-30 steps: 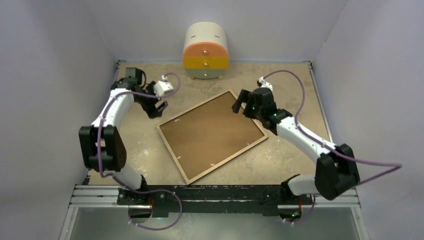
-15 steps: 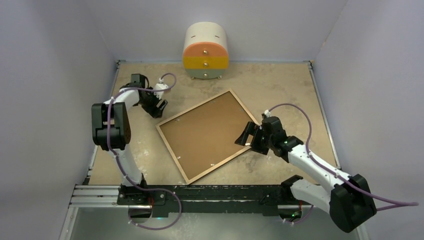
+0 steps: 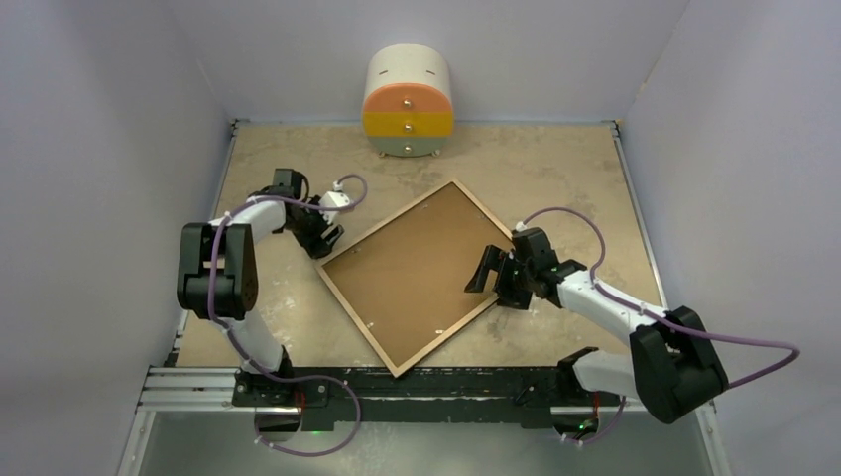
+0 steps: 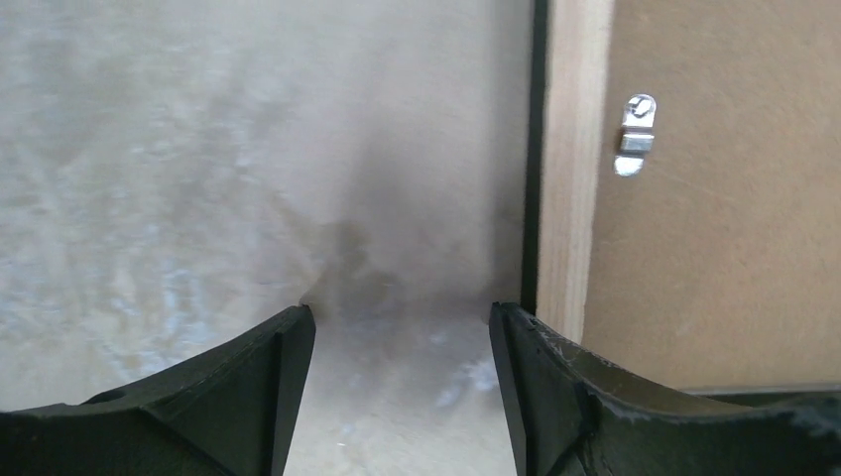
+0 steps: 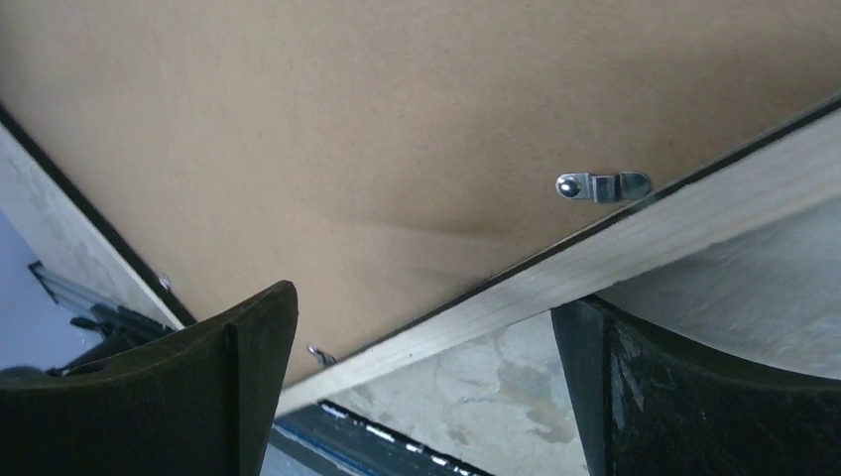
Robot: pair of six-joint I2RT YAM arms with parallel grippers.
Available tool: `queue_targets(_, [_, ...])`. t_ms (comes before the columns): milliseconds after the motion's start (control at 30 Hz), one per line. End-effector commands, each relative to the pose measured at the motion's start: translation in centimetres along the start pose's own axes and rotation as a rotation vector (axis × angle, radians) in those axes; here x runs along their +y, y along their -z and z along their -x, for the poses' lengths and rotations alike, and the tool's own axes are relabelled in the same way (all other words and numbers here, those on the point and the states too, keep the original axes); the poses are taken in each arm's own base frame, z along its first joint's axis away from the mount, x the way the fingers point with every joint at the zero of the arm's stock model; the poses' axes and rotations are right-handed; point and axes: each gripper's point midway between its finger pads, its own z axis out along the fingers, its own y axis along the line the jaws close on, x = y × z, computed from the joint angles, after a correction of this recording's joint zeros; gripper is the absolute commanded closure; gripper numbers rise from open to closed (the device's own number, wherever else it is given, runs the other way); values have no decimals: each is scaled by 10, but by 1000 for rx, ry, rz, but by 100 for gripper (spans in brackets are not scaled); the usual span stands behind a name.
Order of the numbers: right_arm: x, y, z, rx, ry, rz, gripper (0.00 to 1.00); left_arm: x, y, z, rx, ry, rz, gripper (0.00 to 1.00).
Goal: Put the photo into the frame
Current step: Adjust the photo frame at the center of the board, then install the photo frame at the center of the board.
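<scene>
I read the left gripper (image 3: 322,234) as partly open. In the left wrist view its two fingers (image 4: 248,397) stand apart with only bare table (image 4: 198,149) between them, and they hold nothing. The right-hand finger sits at the left corner of the frame (image 3: 342,251), against its black outer edge. I cannot tell whether it actually touches.

The right gripper (image 3: 490,279) is spread wide. It straddles the frame's right side near the right corner. In the right wrist view the light wood rail (image 5: 694,213) runs across the gap between the fingers (image 5: 248,387). The jaws are not closed on it.

The frame lies flat on the table, back side up, between the two grippers. It is turned so that it sits like a diamond:
- One corner points toward the arm bases.
- The opposite corner points toward the drawer unit (image 3: 409,99) at the far wall.

Its long sides appear to run from the left corner toward the far right. The brown backing board (image 3: 417,268) fills the opening, and a metal clip (image 5: 603,185) on the board sits just inside the rail.
</scene>
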Motion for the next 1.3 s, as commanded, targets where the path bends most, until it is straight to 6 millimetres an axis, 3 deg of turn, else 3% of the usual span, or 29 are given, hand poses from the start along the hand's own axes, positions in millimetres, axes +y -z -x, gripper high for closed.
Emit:
queue_targets(0, [20,-2,44,-105,46,61,1,-73,4,-19,55,-38,-204,32])
queue_targets(133, [21,-4,60,-116,39,60,1,-108,12,-30,90,-94,-265,33])
queue_targets(300, [31,-2,75,-145,62,74,1,-136,26,-35,82,-139,-346,34])
queue_targets(567, [48,-9,102,-176,43,117,1,-155,25,-31,26,-128,-411,34])
queue_targets(700, [41,-13,117,-202,9,90,1,-155,19,-17,-19,-94,-416,33])
queue_targets(867, [28,9,151,-304,-4,3,2,-157,27,-6,-48,-106,-436,33])
queue_targets(1000, [36,48,175,-457,47,-31,5,-155,40,-2,-69,-130,-441,34])
queue_targets(1100, [70,53,153,-451,63,104,11,-159,42,1,-81,-105,-477,34])
queue_targets(1267, [148,23,70,-298,159,302,12,-151,24,6,-57,-23,-502,40])
